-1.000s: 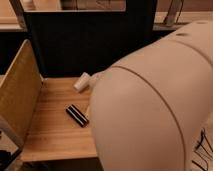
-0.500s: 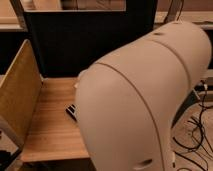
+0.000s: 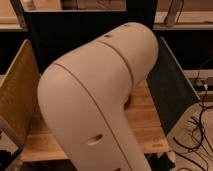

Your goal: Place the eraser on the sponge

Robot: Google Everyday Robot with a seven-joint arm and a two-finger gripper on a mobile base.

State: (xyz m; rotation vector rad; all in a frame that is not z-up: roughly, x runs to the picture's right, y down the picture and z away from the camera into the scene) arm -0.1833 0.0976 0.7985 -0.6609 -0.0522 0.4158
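Observation:
My own arm (image 3: pixel 100 95), a large cream-white rounded link, fills the middle of the camera view and covers most of the wooden table (image 3: pixel 145 120). The eraser is hidden behind the arm. The sponge is hidden as well. The gripper is out of view.
A tan pegboard panel (image 3: pixel 17 95) stands at the table's left side and a dark panel (image 3: pixel 170 85) at its right. A black back wall (image 3: pixel 65 35) closes the far side. Cables (image 3: pixel 200 135) lie on the floor to the right.
The arm has swung left and up across the view, now covering the black block and the pale object that showed on the table a second ago.

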